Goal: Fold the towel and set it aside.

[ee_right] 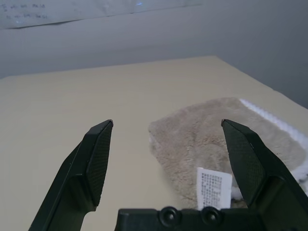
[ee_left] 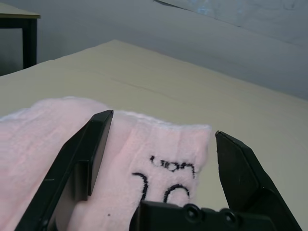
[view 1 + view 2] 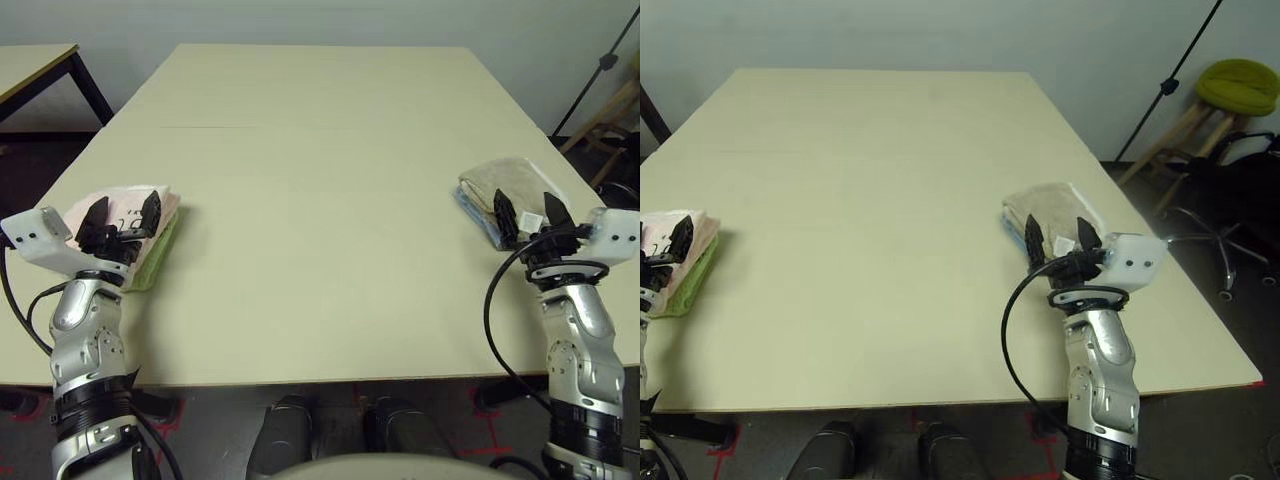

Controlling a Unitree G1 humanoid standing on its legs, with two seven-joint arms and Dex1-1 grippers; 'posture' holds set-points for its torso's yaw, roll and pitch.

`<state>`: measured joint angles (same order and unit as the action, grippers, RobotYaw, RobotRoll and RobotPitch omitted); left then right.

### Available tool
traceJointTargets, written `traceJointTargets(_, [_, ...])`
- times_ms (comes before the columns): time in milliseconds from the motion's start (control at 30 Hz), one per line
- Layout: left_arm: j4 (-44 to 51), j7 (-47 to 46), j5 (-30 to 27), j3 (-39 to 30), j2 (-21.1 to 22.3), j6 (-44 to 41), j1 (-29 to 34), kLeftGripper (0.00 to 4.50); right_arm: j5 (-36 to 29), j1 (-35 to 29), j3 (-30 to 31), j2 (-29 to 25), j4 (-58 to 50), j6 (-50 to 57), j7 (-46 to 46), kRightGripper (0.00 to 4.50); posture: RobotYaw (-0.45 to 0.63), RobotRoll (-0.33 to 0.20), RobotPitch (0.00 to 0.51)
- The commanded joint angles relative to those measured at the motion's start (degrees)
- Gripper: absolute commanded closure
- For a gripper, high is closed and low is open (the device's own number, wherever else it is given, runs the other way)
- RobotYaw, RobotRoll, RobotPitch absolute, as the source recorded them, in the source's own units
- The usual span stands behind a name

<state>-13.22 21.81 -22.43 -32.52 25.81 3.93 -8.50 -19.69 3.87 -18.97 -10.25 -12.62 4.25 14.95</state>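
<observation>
Towel (image 3: 125,207) in pale pink lies folded at the left edge of the cream worktop (image 3: 320,180), stacked on a lime-green cloth (image 3: 158,262) whose edge shows beneath it. The robot's left hand (image 3: 122,214) hangs just over the near end of the towel, its two black fingers (image 2: 82,159) spread wide and gripping nothing; in the left wrist view the pink terry and its dark stitched lettering fill the gap between them. Across the worktop, well apart from the pink towel, the right hand (image 3: 531,213) hovers at the near end of a folded beige towel (image 3: 500,185), fingers (image 1: 96,159) likewise wide apart and empty, a white label (image 1: 213,187) showing between them.
</observation>
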Motion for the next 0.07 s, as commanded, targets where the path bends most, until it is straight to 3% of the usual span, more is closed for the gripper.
traceJointTargets(33, [-4.5, -1.0, 1.7, -0.6, 0.7, 3.3, 0.9, 0.03, 0.1, -0.9, 0.8, 0.3, 0.3, -0.2, -0.8, 0.0, 0.07, 0.0, 0.09])
traceJointTargets(67, [-5.4, -1.4, 2.0, -0.7, 0.9, 4.1, 1.0, 0.03, 0.0, -0.9, 1.0, 0.4, 0.4, -0.2, -0.9, 0.0, 0.08, 0.0, 0.091])
